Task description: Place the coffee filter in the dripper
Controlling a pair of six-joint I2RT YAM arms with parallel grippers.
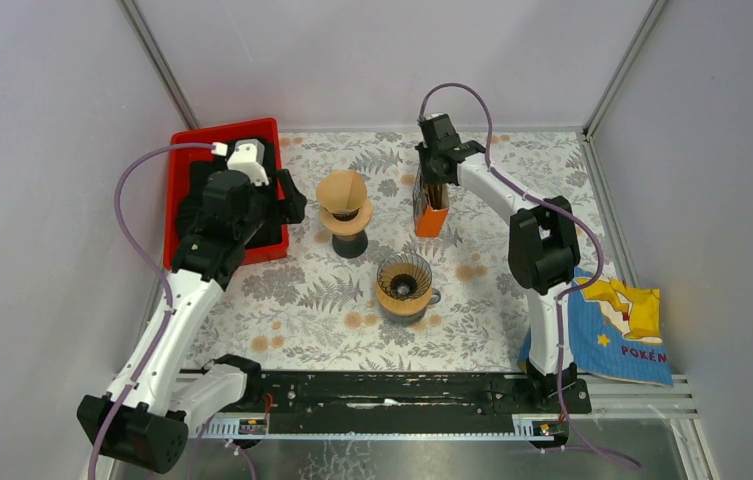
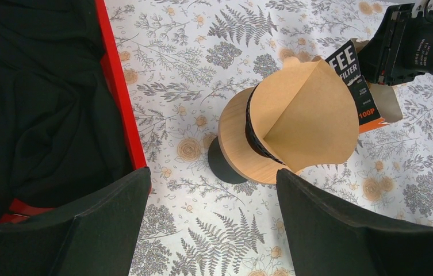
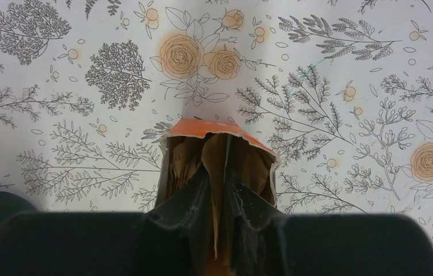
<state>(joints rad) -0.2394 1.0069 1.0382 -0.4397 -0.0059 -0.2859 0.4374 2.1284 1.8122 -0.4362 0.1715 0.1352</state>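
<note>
On the far left corner of the floral worktop [image 1: 492, 300] sits a red tray [image 1: 174, 200], lined with a black cloth [image 2: 41, 103]; at the near right corner a blue printed cloth [image 1: 617, 335] hangs over the edge.

The left arm reaches over the tray's inner side; the left gripper [image 2: 213, 184] is spread wide and holds nothing, its two dark fingers [image 2: 110, 224] framing the view towards the middle of the far edge.

There stands a dripper [image 2: 237, 144] with a wooden collar on a black foot; a brown coffee filter [image 2: 306, 115], folded into a cone, already sits in its mouth, with its upper part rising well above the rim; it is apart from both grippers.

Nearer the middle of the worktop stands a second dripper [image 1: 404, 283], ribbed and amber, on a cup; whether it holds paper I cannot tell.

Just right of the first dripper, towards the far edge, an orange filter box [image 1: 431, 218] stands upright with its top torn open; the right gripper [image 3: 219, 178] points down into it, its fingers drawn narrow and pressed on a brown sheet [image 3: 223, 230] among the stack inside.
</note>
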